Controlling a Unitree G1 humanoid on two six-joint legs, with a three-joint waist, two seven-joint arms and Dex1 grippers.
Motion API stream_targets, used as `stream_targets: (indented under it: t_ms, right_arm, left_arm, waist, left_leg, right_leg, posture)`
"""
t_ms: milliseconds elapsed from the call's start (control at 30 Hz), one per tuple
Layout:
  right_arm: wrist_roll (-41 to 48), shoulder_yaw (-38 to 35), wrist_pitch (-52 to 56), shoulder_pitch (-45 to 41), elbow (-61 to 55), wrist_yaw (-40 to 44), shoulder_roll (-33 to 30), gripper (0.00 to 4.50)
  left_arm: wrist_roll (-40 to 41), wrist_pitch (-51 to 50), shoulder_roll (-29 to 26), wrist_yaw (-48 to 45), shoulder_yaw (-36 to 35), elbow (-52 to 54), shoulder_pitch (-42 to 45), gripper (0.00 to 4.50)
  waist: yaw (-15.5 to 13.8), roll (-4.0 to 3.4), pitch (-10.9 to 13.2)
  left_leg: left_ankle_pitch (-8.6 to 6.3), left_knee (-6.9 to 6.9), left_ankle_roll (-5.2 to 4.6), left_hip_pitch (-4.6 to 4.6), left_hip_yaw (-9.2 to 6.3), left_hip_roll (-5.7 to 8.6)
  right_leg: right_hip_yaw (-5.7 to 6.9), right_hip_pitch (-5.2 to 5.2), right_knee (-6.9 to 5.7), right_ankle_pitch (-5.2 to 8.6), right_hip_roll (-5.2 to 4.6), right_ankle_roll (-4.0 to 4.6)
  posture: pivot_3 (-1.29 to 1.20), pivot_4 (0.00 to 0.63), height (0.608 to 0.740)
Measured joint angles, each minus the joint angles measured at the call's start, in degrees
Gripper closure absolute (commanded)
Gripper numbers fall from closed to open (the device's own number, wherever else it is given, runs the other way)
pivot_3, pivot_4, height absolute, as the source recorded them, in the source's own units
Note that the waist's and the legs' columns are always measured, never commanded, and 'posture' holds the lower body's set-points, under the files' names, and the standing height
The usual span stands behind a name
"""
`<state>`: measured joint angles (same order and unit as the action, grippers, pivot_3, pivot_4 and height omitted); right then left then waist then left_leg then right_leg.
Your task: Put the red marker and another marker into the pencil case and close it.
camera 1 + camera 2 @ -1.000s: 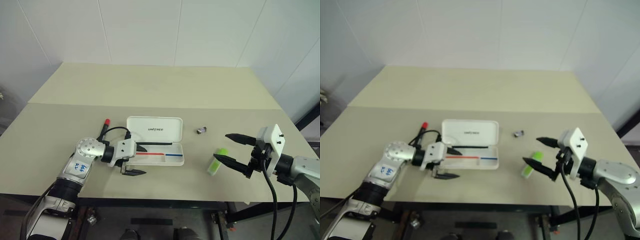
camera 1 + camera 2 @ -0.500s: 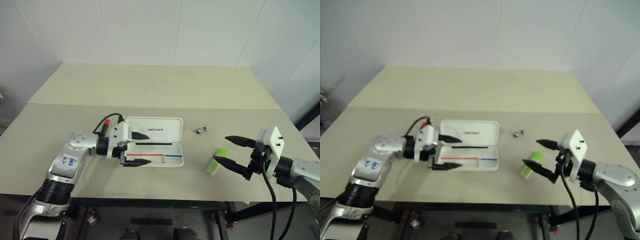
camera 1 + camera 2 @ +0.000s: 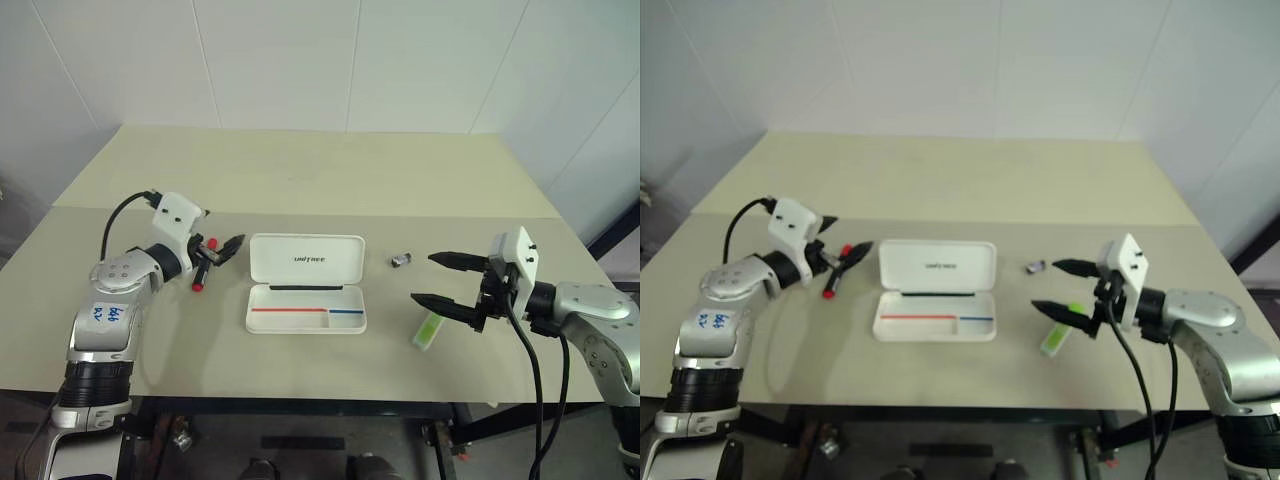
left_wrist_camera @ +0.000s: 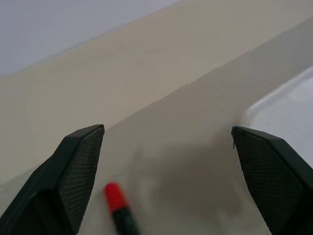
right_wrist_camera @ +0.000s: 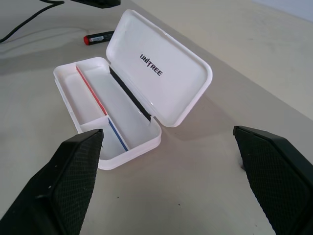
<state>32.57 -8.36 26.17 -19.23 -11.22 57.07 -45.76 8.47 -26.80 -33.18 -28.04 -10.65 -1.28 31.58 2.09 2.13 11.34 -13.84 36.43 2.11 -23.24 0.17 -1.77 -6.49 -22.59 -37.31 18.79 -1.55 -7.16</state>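
Your left end effector (image 3: 224, 249) hangs over the red marker (image 3: 202, 271) with its two black fingers spread apart and nothing between them. From the left wrist view you see the marker's red cap (image 4: 114, 197) lying on the counter (image 3: 300, 190) between the spread fingertips, below them and untouched. The marker lies just left of the pencil case (image 3: 306, 283), apart from it.

Your right end effector (image 3: 437, 279) is likewise wide apart and empty, pointing toward the case from the right. The light-green highlighter (image 3: 428, 329) rests on the counter just beneath its lower finger; you cannot tell from these views whether the finger touches it.

Between your two arms the pencil case lies open, its lid (image 5: 164, 73) folded back and showing small dark lettering, its tray (image 5: 102, 110) bare, with a red and a blue stripe inside. A small dark object (image 3: 401, 261) sits on the counter near the lid's right corner, apart from everything else.
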Motion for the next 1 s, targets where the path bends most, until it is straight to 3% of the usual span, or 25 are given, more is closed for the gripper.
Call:
stream_targets:
  t_ms: [267, 533, 833, 1000]
  right_arm:
    - [-0.5, 0.8, -0.3, -0.5, 0.4, 1.2, 0.3, 0.00]
    - [5.4, -2.0, 1.0, 1.7, -3.5, 5.9, -1.0, 0.00]
    - [5.1, -2.1, 1.2, 1.8, -4.1, 6.1, -1.3, 0.00]
    - [4.4, -2.1, 1.0, 1.8, -4.1, 5.5, -1.3, 0.00]
  left_arm:
    - [-0.4, -3.3, 1.1, 6.4, -0.5, -6.2, 0.4, 0.03]
    - [-2.5, -2.3, 2.2, 8.0, 2.1, -17.2, 3.0, 0.03]
    - [-3.7, 1.3, 3.0, 7.8, 3.5, -25.9, 6.2, 0.03]
    - [-1.2, -0.4, 3.7, 5.1, 1.8, -26.7, 6.5, 1.33]
  waist:
    - [-0.4, 0.00, 0.0]
    - [-0.4, 0.00, 0.0]
    - [-0.4, -0.01, 0.0]
    - [-0.4, -0.01, 0.0]
  left_leg:
    - [-0.01, -0.03, 0.01, 0.01, 0.01, 0.00]
    - [-0.01, -0.03, 0.01, 0.01, 0.00, 0.03]
    - [0.04, 0.01, 0.01, 0.11, 0.01, 0.05]
    - [0.05, 0.01, 0.01, 0.12, 0.02, 0.04]
  right_leg:
    - [0.01, 0.00, 0.00, 0.00, -0.08, 0.00]
    - [0.05, 0.01, 0.00, 0.00, -0.06, 0.00]
    - [0.05, 0.05, -0.10, -0.02, -0.07, 0.04]
    - [0.04, 0.08, -0.08, -0.04, -0.08, 0.05]
  posture:
    - [0.00, 0.150, 0.740]
    - [0.00, 0.150, 0.740]
    - [0.00, 0.150, 0.740]
    - [0.00, 0.150, 0.740]
